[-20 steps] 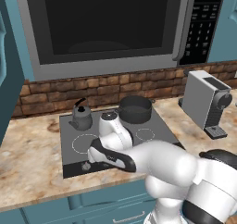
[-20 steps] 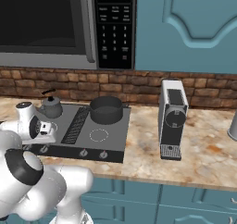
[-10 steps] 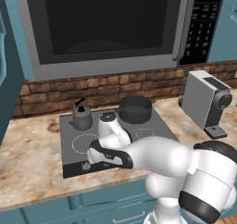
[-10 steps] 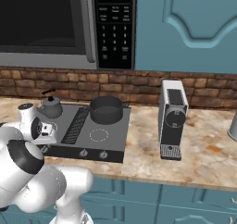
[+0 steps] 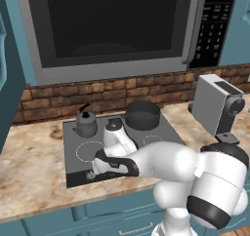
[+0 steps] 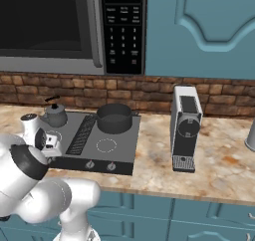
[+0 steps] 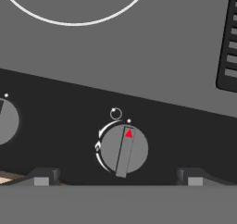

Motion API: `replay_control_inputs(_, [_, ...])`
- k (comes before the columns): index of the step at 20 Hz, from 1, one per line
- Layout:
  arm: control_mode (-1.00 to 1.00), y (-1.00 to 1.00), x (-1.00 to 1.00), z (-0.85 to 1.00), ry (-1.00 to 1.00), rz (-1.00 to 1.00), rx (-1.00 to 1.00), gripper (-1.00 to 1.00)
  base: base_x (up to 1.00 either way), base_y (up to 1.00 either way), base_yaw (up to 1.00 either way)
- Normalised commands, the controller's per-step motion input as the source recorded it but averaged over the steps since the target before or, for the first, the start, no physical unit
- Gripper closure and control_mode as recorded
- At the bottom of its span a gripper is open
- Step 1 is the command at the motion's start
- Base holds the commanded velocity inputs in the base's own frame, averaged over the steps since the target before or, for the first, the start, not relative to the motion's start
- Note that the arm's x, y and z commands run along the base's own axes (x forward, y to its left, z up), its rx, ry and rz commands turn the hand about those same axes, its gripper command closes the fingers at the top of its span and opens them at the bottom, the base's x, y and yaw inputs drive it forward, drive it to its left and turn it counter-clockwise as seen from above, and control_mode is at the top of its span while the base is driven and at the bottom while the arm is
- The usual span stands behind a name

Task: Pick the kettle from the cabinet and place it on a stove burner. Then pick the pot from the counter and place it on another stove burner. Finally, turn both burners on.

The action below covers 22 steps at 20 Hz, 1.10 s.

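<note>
The gripper (image 7: 118, 180) is held wide open over the front strip of the cooktop (image 7: 139, 47); nothing is gripped, and its two dark fingertips (image 7: 42, 177) stand to either side of one round knob (image 7: 123, 149), apart from it. Contact with the knob cannot be made out. In the left base view the gripper (image 5: 93, 169) is seen low at the front left edge of the cooktop (image 5: 161, 127), with the white arm (image 5: 161, 164) reaching to it from the lower right.

The knob's raised bar runs nearly up and down in the hand view, tilted slightly, with its red triangle at the upper end, just below a small white ring mark. Part of a second knob (image 7: 7, 120) shows at the left edge. Two knobs (image 6: 90, 164) are counted on the right part of the front strip in the right base view.

One kettle (image 5: 86, 123) stands upright on the rear left burner, its dark handle arched over the top. One pot (image 5: 143, 114), wide and low, sits on the rear right burner, open side up. Two front burners (image 5: 90, 151) are marked by white circles and carry nothing. A ribbed strip (image 6: 81, 133) runs front to back between the burner pairs.

The cooktop is set in the marbled counter (image 6: 154, 160). One coffee machine (image 6: 185, 128) stands on the counter to the right, well apart from the cooktop. One microwave (image 5: 117, 28) hangs above, with a teal cabinet (image 6: 204, 31) beside it.
</note>
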Motion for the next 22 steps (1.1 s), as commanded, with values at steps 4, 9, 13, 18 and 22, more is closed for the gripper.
replay_control_inputs(4, [-1.00,0.00,0.05,-0.06,0.00,0.00,0.00,-1.00,0.00,0.00,0.00])
replay_control_inputs(9, [-1.00,0.00,0.16,-0.05,0.00,0.00,0.00,-1.00,0.00,0.00,0.00])
replay_control_inputs(13, [-1.00,0.00,0.13,-0.07,0.00,0.00,0.00,-1.00,0.00,0.00,0.00])
replay_control_inputs(18, [-1.00,0.00,0.00,-0.08,0.00,0.00,0.00,-1.00,0.00,0.00,0.00])
replay_control_inputs(22, [-1.00,0.00,-0.01,-0.07,0.00,-0.01,0.00,-1.00,0.00,0.00,0.00])
